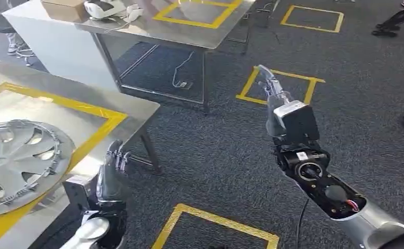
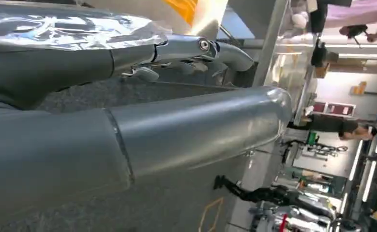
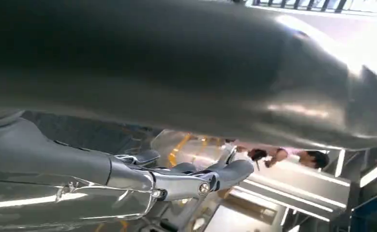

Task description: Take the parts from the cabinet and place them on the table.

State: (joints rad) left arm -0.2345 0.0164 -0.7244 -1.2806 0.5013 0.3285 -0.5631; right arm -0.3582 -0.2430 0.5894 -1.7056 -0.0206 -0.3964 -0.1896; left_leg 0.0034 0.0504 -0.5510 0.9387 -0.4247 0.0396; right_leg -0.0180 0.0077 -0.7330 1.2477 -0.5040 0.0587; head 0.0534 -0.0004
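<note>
Left hand (image 1: 114, 168) raised just off the near corner of the steel table (image 1: 137, 111), fingers upright, close together and only slightly bent, holding nothing; seen in the left wrist view (image 2: 186, 50) stretched out bare above the grey thumb. Right hand (image 1: 273, 89) lifted higher and well out over the dark grey carpet (image 1: 215, 155), forearm angled up from the lower right, fingers extended forward and likewise empty; shown in the right wrist view (image 3: 176, 181) with slim metal fingers reaching out and gripping nothing. Silver wheel cover (image 1: 15, 166) lay flat on the table inside the yellow tape border (image 1: 93, 110), near the left hand but not touched by it. Yellow tape squares (image 1: 280, 85) marked on the carpet, one beyond the right hand, another at the bottom edge between the arms. Second steel table (image 1: 215, 36) stood farther off, carrying a cardboard box (image 1: 65, 8) and a white object (image 1: 103, 8) too small to identify. People (image 2: 331, 124) visible in the bright background of both wrist views.
</note>
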